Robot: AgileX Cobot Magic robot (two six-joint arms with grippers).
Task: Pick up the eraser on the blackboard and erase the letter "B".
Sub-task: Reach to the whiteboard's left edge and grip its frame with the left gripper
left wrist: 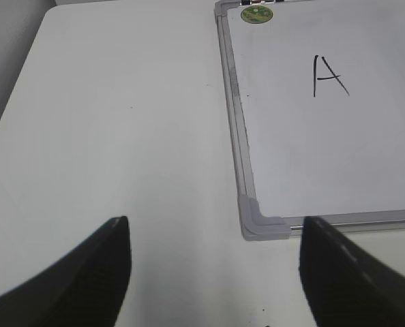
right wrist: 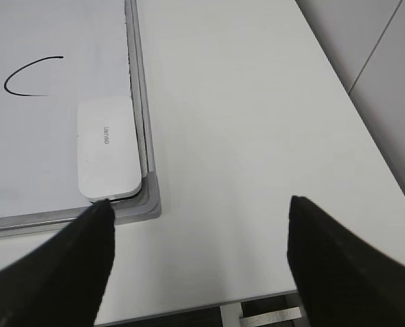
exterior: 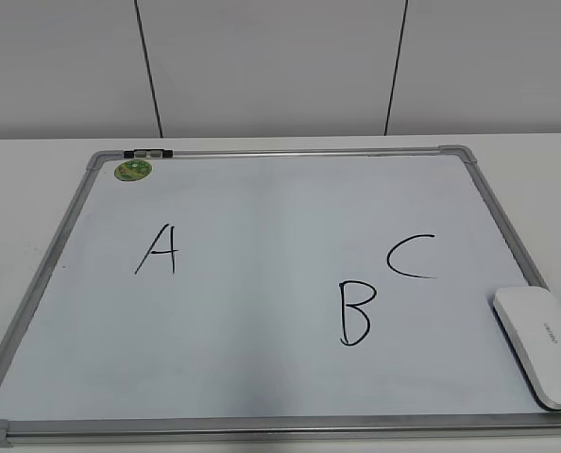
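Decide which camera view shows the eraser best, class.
The right wrist view: the whole eraser lies flat in the blackboard's corner. The exterior view cuts it off at the frame's edge; the left wrist view misses it.

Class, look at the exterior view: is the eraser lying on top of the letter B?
No. The eraser lies in the board's right corner, apart from the B.

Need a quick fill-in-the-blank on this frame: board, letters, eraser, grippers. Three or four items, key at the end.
1. The eraser lies in the blackboard's near ____ corner.
2. The letter "B" sits just below and left of the letter ____.
3. The green sticker is at the board's far ____ corner.
4. Both the left gripper and right gripper are ____.

Missing words: right; C; left; open
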